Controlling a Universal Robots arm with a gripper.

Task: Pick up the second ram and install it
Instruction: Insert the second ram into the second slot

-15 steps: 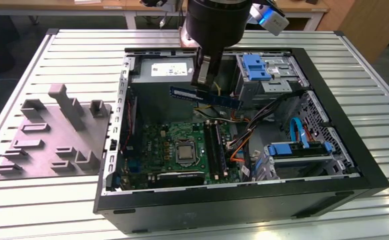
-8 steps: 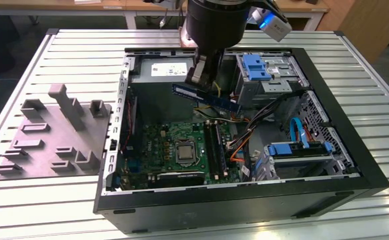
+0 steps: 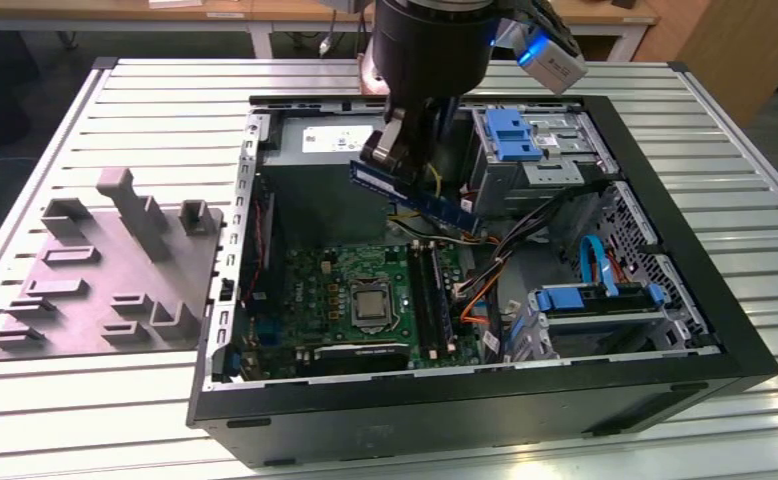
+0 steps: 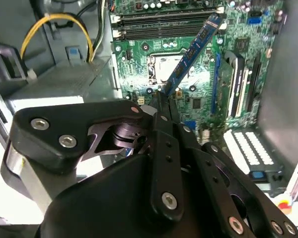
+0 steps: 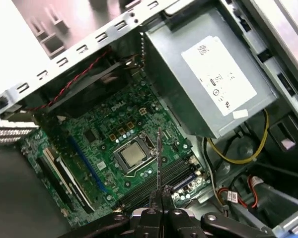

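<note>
Gripper [image 4: 161, 101] up close, jaws pinched narrow on the second ram [image 4: 191, 54]. I'm holding it in the air, tilted, above the motherboard [image 3: 349, 285] inside the open case [image 3: 469, 400]. Pick-up looks done; it's not yet seated in the memory slots [image 4: 164, 22].

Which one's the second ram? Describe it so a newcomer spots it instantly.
Find the open black metal computer tower case on the silver slatted table. Above its green motherboard, the arm's black pincer is clamped on a long, flat, dark memory stick. Unlike the long black plastic slots fixed to the board, it hangs tilted in mid-air, pinched near its middle.
</note>
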